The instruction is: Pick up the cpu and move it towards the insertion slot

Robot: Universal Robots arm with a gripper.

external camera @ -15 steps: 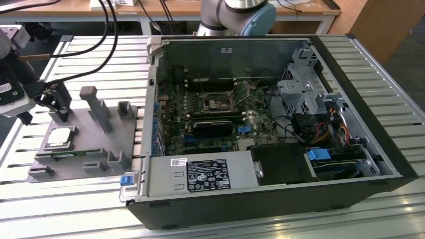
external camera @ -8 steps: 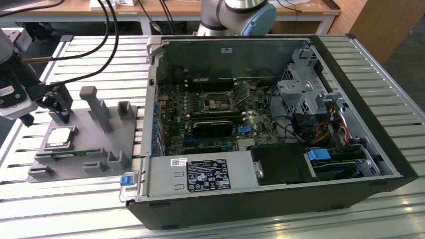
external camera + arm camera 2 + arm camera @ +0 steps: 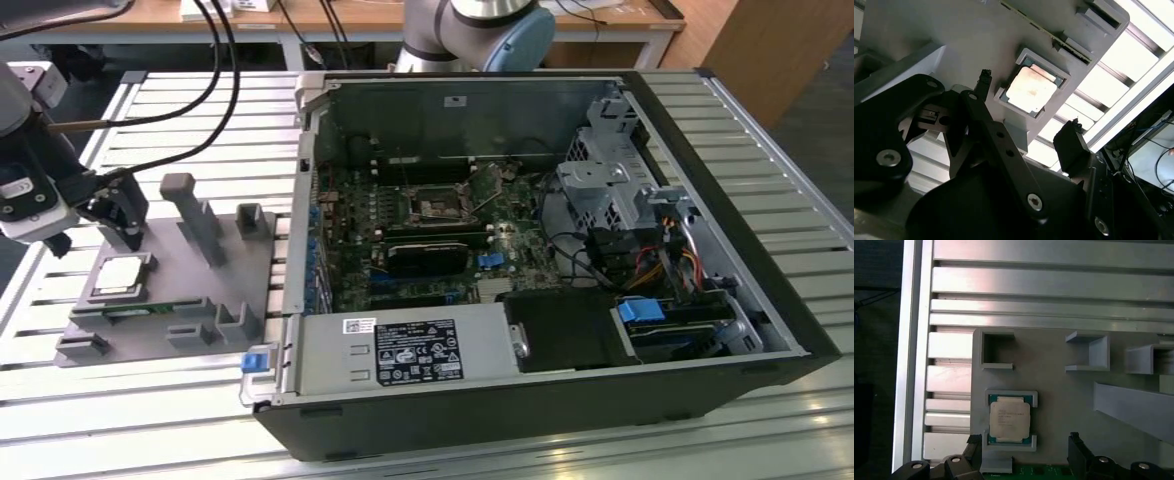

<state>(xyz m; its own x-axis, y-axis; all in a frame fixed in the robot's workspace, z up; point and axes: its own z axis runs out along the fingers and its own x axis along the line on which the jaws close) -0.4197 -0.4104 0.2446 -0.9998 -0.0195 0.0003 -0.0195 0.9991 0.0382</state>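
End effector [image 3: 120, 232] hangs at the exterior view's left, over the grey fixture [image 3: 187, 268] that lies on the slatted metal surface [image 3: 160, 400]. From here I read it as spread apart and holding nothing. In both wrist views its two black fingers [image 3: 1074, 142] stand wide, one on each side of the cpu [image 3: 1030, 89], and neither touches it.

The cpu [image 3: 120, 273] lies flat in its square pocket on the fixture, silver top up, just below the end effector [image 3: 1024, 439]. In the first wrist view the chip [image 3: 1009, 419] sits squarely inside the raised grey corners of the pocket, with a green memory stick [image 3: 1039, 472] just beside it in the fixture [image 3: 1054, 390].

The insertion slot [image 3: 438, 207] is well apart from all this, to the exterior view's right. It sits on the motherboard [image 3: 400, 250] inside the open computer case [image 3: 534, 410], and its dark centre is uncovered.
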